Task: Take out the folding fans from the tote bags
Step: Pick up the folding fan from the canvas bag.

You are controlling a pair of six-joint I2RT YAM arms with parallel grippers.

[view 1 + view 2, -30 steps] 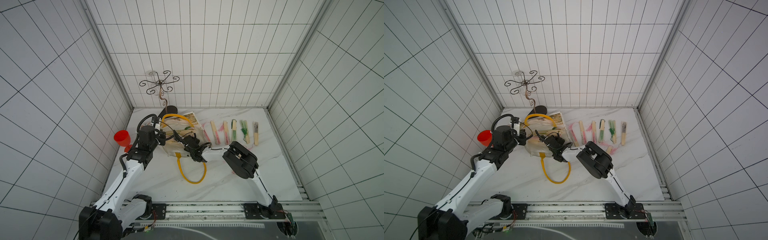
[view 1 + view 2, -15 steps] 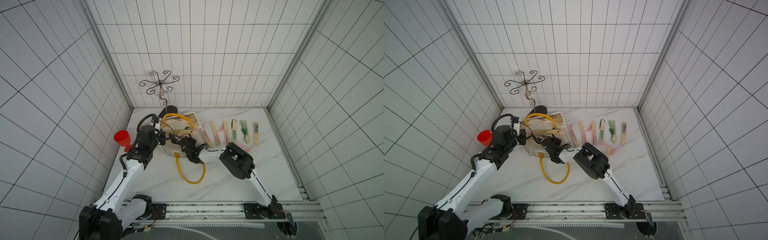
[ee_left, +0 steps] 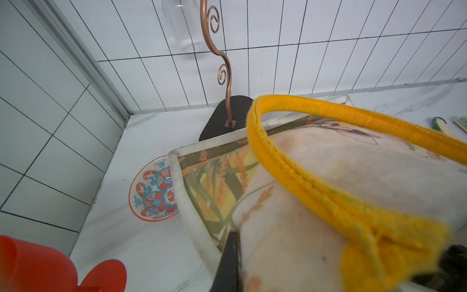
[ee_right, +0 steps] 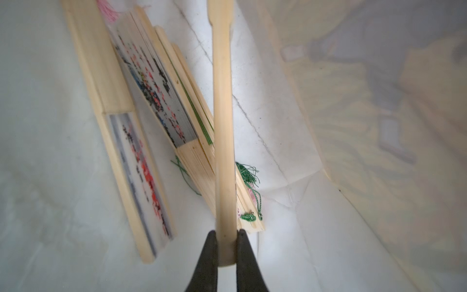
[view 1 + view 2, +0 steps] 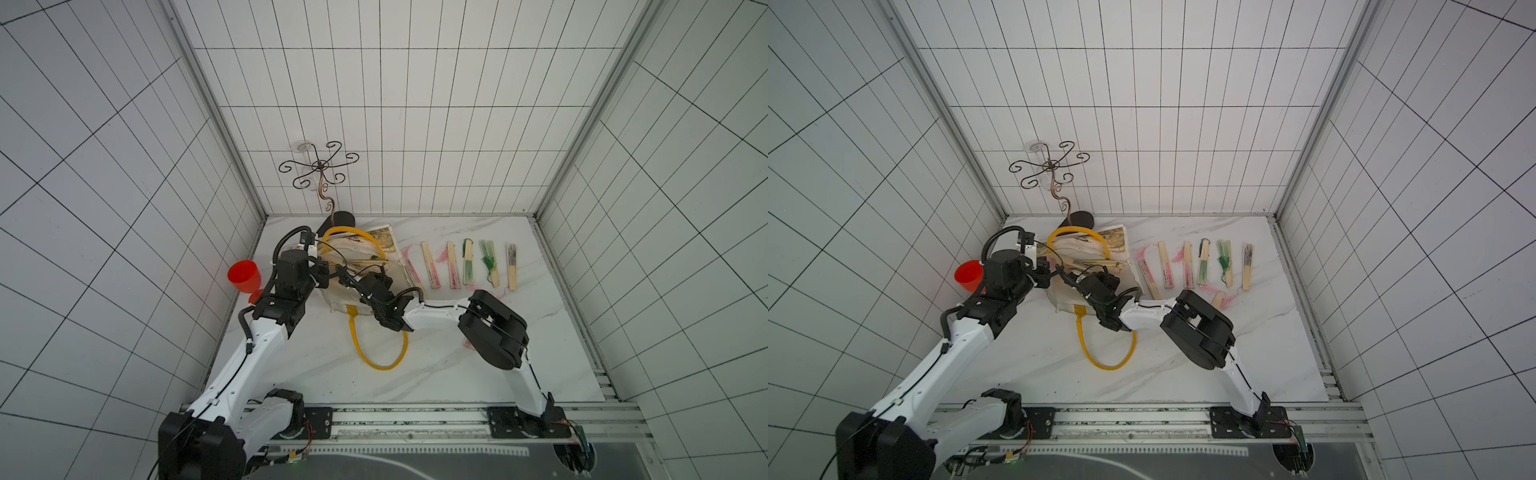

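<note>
**Right fingers** (image 4: 209, 255): pressed in on the rounded end of one fan (image 4: 222, 126), a finger on each side of the stick, with no gap showing. The fan is closed. It shows edge-on as a plain pale bamboo guard and runs straight out from the grip. Judged reason for the end grip: a slim stick taken by its tip can be drawn lengthwise through the mouth without snagging cloth.

**Location:** fingers and fan are inside the bag (image 5: 340, 297), above its floor. At least two more fans (image 4: 141, 177) lie overlapping on that floor beneath the held one. Their white paper is printed in black and red, one has green edging, and a green tassel trails at the stick ends.

**Left fingers** (image 3: 228, 252): shut on the bag's rim cloth beside the root of a yellow handle (image 3: 303, 182). Only one finger shows; the other is hidden behind the cloth. Judged purpose: the rim is raised so the mouth gapes for the right arm.

**Bag:** cream canvas with a plant print on the upper face. Its second handle lies slack on the bench (image 5: 457, 365) in front.

**Outside the bag, on the robot's right of it:**
- Six closed fans lie in a row (image 5: 468, 262) on the bench, roughly parallel, with pink, green and dark paper.
- A stray fan (image 5: 1217, 298) lies nearer the right arm's elbow.

Task judged part done; the bag is not yet empty.
</note>
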